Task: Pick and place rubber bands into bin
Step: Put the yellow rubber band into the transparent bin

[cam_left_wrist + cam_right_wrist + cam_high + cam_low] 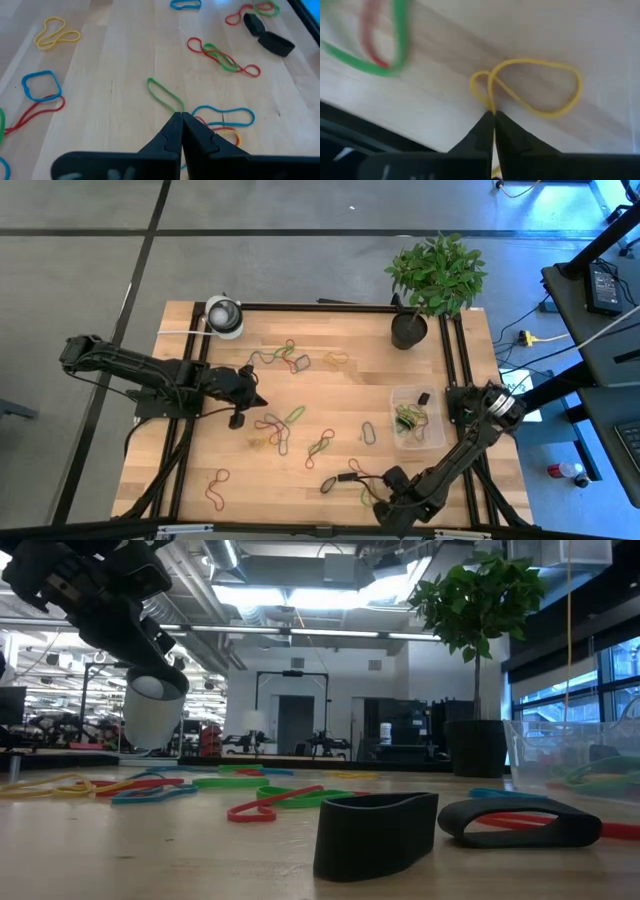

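- The right gripper stood low at the table's near edge, its fingers pinched together on a yellow rubber band, the loop trailing out ahead of the tips.
- The bin, already holding a few bands, sat near the table's right edge, in front of the plant pot.
- To do the lift well, the arm probably needed to rise straight up so the thin band cleared the wood without slipping, then open over the bin.
- The left gripper hung closed and empty above a green band mid-table.
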### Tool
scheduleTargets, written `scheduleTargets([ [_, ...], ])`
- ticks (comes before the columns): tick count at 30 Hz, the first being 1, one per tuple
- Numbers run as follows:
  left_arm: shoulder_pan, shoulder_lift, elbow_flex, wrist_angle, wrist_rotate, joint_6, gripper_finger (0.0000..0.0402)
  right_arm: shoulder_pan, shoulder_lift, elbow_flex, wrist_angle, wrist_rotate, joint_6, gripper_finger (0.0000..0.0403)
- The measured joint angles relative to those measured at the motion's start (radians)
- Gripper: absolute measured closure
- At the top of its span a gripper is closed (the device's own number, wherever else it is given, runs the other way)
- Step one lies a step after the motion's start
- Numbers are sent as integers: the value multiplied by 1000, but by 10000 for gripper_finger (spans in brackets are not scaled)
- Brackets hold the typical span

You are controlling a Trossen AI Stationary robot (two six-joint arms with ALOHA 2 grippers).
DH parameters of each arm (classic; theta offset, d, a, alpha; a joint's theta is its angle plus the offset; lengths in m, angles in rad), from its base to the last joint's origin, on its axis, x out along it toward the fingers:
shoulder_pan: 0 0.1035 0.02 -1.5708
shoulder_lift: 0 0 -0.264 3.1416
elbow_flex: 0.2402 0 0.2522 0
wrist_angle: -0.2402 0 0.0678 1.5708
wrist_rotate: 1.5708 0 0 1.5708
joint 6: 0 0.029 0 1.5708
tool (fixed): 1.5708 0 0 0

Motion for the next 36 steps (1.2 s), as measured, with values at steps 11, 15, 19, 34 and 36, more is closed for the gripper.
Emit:
scheduleTargets([
  [11,0,10,-1,95,-27,-29,399,-41,-334,4,-367,351,24,401],
  [15,0,12,-1,119,-27,-29,400,-87,-407,2,-575,418,23,401],
  [19,0,13,-1,118,-28,-30,399,-145,-444,1,-736,426,6,401],
  [34,0,13,-1,118,-30,-31,398,-293,-459,-354,-496,301,-58,397],
  [36,0,13,-1,118,-30,-33,399,-308,-459,-384,-488,257,-54,387],
])
